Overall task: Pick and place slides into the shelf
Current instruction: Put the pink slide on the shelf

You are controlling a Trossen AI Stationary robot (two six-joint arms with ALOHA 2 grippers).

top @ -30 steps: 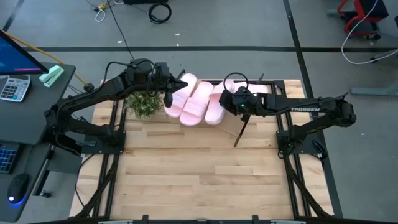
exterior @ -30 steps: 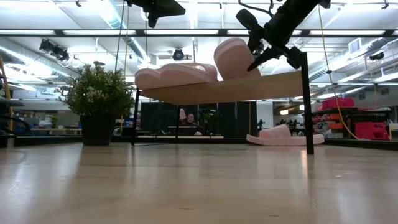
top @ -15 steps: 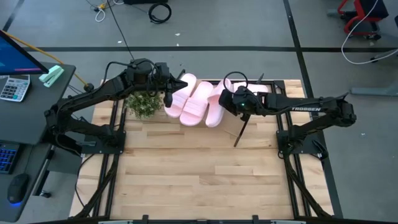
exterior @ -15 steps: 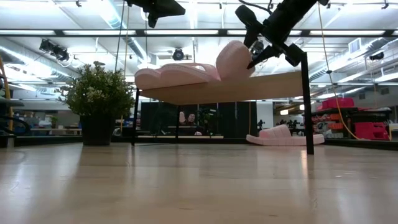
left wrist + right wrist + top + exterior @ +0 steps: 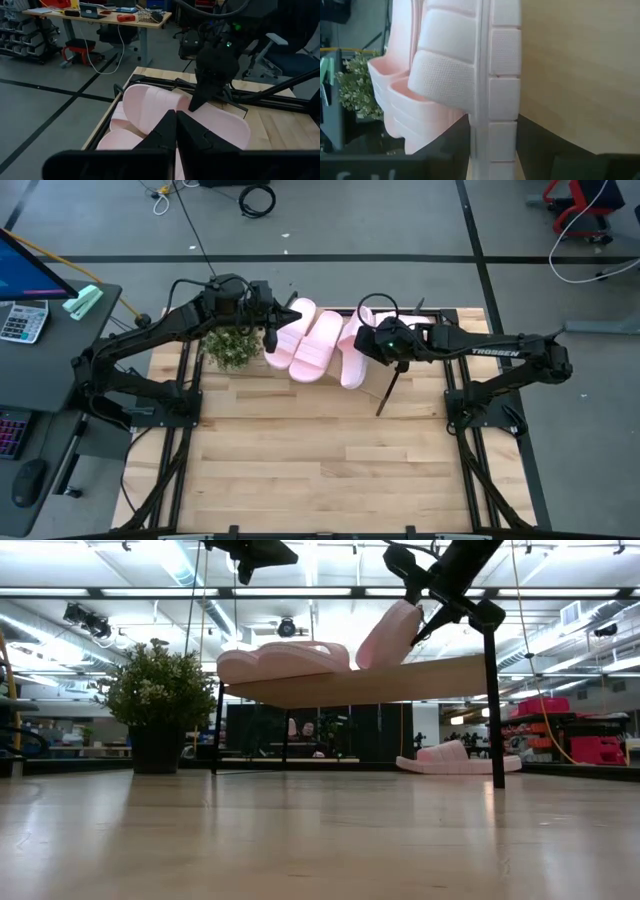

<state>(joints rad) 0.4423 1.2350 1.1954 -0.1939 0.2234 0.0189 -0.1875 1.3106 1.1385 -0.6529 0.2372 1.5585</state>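
Two pink slides [image 5: 305, 340] lie side by side on the slanted wooden shelf [image 5: 420, 680]. A third slide [image 5: 352, 360] stands tipped up steeply at their right, with my right gripper [image 5: 428, 612] shut on its raised long side edge. A further slide [image 5: 447, 757] lies on the tabletop behind the shelf. My left gripper [image 5: 270, 320] hovers shut above the shelf's left end, over the two lying slides, touching nothing. My right gripper pinches the third slide's sole at its raised long side edge, close by the strap [image 5: 440, 75], one finger [image 5: 455, 147] on each flat side. The fingers slant down from the table's right. The slide is tilted steeply, its lower edge [image 5: 365, 662] on the shelf beside the second slide.
A potted plant [image 5: 232, 345] stands on the table at the shelf's left end, under my left arm. The shelf's black legs [image 5: 492, 710] stand at the table's far part. The near half of the tabletop [image 5: 320, 470] is bare wood.
My right gripper has risen a little and tipped. The slide in it has tipped up steeper and rolled toward its side: its held edge has gone up, while its lower edge has stayed on the shelf beside the second slide.
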